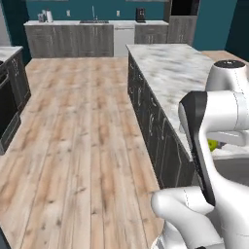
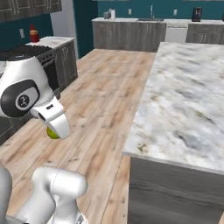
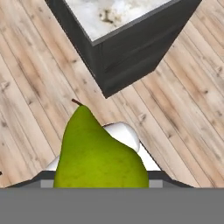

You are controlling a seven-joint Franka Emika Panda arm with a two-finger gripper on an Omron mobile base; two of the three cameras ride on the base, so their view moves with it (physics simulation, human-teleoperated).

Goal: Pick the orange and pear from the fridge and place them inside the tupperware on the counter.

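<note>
We hold the yellow-green, teardrop-shaped pear point(image 3: 98, 153) between our closed fingers, its narrow end with a short brown stem pointing away from the hand, above the pale wood-plank floor point(image 3: 39, 83). To its right stands the white-grey marbled stone table point(image 2: 188, 92) on dark wood-grain cabinets point(image 1: 151, 121), its near corner just ahead of the fruit. In the right base view the pear point(image 2: 52, 133) peeks out under our white arm.
</note>
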